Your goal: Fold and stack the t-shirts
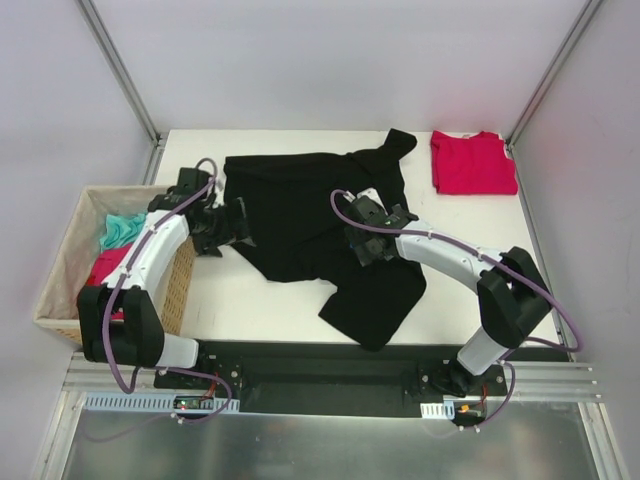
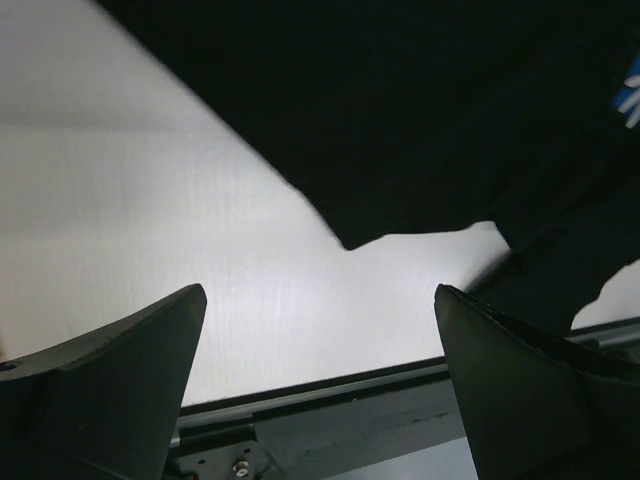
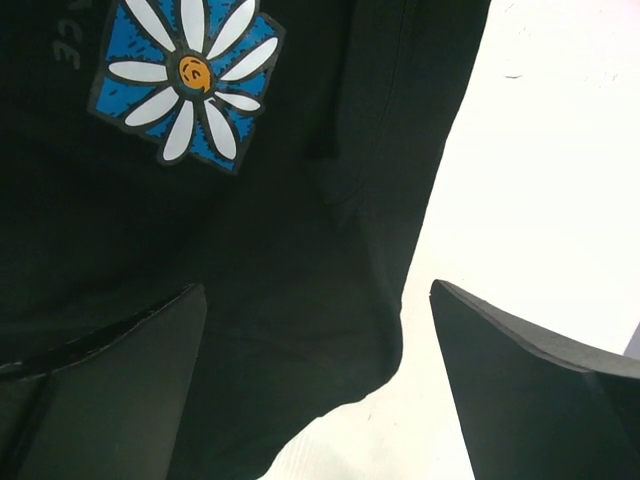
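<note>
— What's the left gripper [image 2: 320, 290] up to?
— Jaws spread wide, nothing between them. It hangs low over bare table [image 1: 260, 300], just off the left edge of the black t-shirt [image 1: 300, 205]. Through its own camera the cloth's edge runs slantwise across ahead of it, with a notch of white showing where the hem turns.
— And the right gripper [image 3: 318, 290]?
— Spread wide too, and holding nothing. It sits over the right edge of the black shirt, though I can't tell whether it touches the cloth. In its wrist view one jaw is over black fabric and the other over white table, with a shirt edge running down between them. The daisy emblem [image 3: 185, 75], white petals on a blue square, lies just ahead on the cloth side.
— How does the shirt lie?
— Opened out but rumpled, not folded. One sleeve points toward the far edge. The lower part trails right to the near edge, by the black rail [image 1: 330, 365] that carries the arms.
— Any room around it?
— There's bare table at the front left, between the shirt and the basket [image 1: 62, 262], and a strip along the right side. The red t-shirt [image 1: 472, 162] lies folded flat in the far right corner, apart from the black one and close to the table's right rim.
— The basket?
— It's against the table's left side, with teal cloth [image 1: 122, 232] and red cloth [image 1: 108, 265] inside.
</note>
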You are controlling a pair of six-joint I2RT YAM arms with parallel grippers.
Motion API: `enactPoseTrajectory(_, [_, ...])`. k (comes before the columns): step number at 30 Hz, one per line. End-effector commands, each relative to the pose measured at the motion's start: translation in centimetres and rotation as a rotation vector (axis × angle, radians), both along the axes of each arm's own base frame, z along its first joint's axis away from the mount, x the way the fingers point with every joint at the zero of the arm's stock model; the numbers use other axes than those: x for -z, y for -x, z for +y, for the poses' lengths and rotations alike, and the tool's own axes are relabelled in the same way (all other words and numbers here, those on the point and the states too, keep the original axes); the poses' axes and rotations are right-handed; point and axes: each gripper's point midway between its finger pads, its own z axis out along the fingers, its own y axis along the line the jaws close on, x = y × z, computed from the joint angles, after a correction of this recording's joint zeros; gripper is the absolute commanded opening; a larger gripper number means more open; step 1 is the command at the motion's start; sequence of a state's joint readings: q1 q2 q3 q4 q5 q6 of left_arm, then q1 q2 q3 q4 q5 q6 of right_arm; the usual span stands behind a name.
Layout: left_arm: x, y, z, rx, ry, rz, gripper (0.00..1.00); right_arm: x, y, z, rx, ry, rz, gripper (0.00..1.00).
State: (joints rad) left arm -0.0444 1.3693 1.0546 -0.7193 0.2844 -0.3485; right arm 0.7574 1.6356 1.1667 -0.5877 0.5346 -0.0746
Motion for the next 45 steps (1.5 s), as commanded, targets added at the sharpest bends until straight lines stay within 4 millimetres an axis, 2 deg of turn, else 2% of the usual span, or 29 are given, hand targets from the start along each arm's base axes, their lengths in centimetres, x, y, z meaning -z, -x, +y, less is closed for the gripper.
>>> enactPoseTrajectory(1, [-1.0, -0.9, -4.1, 0.105, 0.019, -0.009, 0.99, -2.1, 0.4, 0.3, 0.024, -0.105, -0.107, 0.98])
enactPoseTrajectory(2, [0.1, -0.6, -5.0, 0.139, -0.001, 0.025, 0.99, -2.3, 0.4, 0.4, 0.022, -0.120, -0.132, 0.98])
enactPoseTrajectory(4, [1.3, -0.4, -5.3, 0.149, -0.042, 0.056, 0.99, -3.3, -0.1, 1.0, 0.015, -0.149, -0.194, 0.98])
enactPoseTrajectory(5, [2.4, -0.1, -5.4, 0.154, -0.052, 0.090, 0.99, -3.5, -0.3, 1.2, 0.005, -0.138, -0.215, 0.98])
enactPoseTrajectory(7, [3.3, 0.4, -5.9, 0.163, -0.067, 0.117, 0.99, -3.6, -0.4, 1.9, -0.008, -0.125, -0.244, 0.98])
enactPoseTrajectory(9, [4.5, 0.8, -5.7, 0.166, -0.107, 0.150, 0.99, -3.0, -0.1, 2.7, -0.022, -0.122, -0.241, 0.98])
enactPoseTrajectory(11, [5.4, 1.2, -5.5, 0.156, -0.126, 0.181, 0.99, -1.6, 0.6, 4.0, -0.048, -0.088, -0.206, 0.99])
enactPoseTrajectory(14, [6.5, 1.6, -5.1, 0.156, -0.151, 0.214, 0.99, 0.8, 2.4, 5.2, -0.078, -0.015, -0.158, 0.99])
enactPoseTrajectory(17, [7.1, 1.7, -4.8, 0.154, -0.172, 0.233, 0.99, 2.2, 4.1, 6.1, -0.098, 0.002, -0.123, 0.99])
enactPoseTrajectory(19, [7.2, 1.6, -4.7, 0.147, -0.180, 0.237, 0.99, 3.0, 5.0, 6.3, -0.103, -0.010, -0.103, 0.99])
enactPoseTrajectory(22, [6.6, 0.8, -4.9, 0.140, -0.178, 0.212, 0.99, 2.8, 5.2, 6.4, -0.114, -0.045, -0.121, 0.99])
enactPoseTrajectory(26, [4.6, -1.7, -5.5, 0.146, -0.165, 0.131, 0.99, 0.8, 4.3, 7.1, -0.136, -0.086, -0.185, 0.99])
enactPoseTrajectory(29, [4.1, -2.5, -5.9, 0.158, -0.164, 0.134, 0.99, -0.4, 4.1, 7.5, -0.134, -0.102, -0.193, 0.99])
enactPoseTrajectory(32, [4.8, -1.9, -5.8, 0.174, -0.191, 0.173, 0.99, 0.1, 5.1, 6.9, -0.113, -0.116, -0.155, 0.99])
enactPoseTrajectory(36, [5.9, -0.7, -5.5, 0.180, -0.222, 0.206, 0.99, 0.4, 6.8, 5.1, -0.082, -0.077, -0.155, 0.99])
enactPoseTrajectory(40, [6.7, -0.4, -4.8, 0.198, -0.283, 0.239, 0.99, 0.2, 7.1, 3.3, -0.041, -0.052, -0.218, 0.98])
enactPoseTrajectory(45, [7.5, -0.1, -3.8, 0.221, -0.359, 0.294, 0.99, 1.8, 7.5, 2.6, -0.033, 0.022, -0.169, 0.98])
